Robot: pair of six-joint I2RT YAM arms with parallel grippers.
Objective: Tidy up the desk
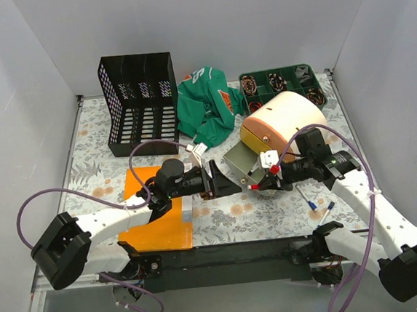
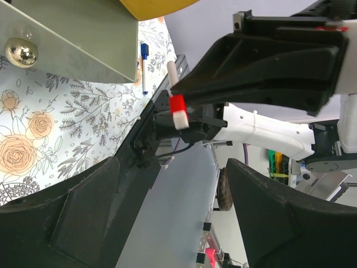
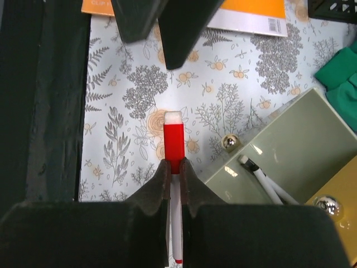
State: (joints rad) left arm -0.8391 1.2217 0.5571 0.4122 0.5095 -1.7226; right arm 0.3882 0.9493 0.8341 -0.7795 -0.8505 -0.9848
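Desk (image 1: 90, 141), the big flat top w/ white cover printed in grey ferns & orange flowers, fills the whole floor of the cell, black rim along the near edge by the arm bases. Both arms meet near centre, well above it. Right gripper (image 3: 174, 167) has its jaws clamped tight on a white marker w/ red cap (image 3: 173, 142); cap end sticks out past the fingertips, pointing left. Left gripper (image 1: 224, 182) faces it from the left, jaws well apart, nothing btwn them, tips close to the cap but not touching it. Just behind the pair sits an olive-grey metal drawer (image 1: 239, 160), pulled out of a rounded peach & yellow box (image 1: 285, 116); more white markers (image 3: 262, 181) lie inside the drawer. Orange pad (image 1: 167, 229) lies flat near left, partly under the left arm. Black mesh file rack (image 1: 141, 96) stands far left, crumpled green garment (image 1: 204, 105) far centre, green compartment tray (image 1: 286, 70) far right. Two blue-capped pens (image 1: 311, 204) lie loose near right.
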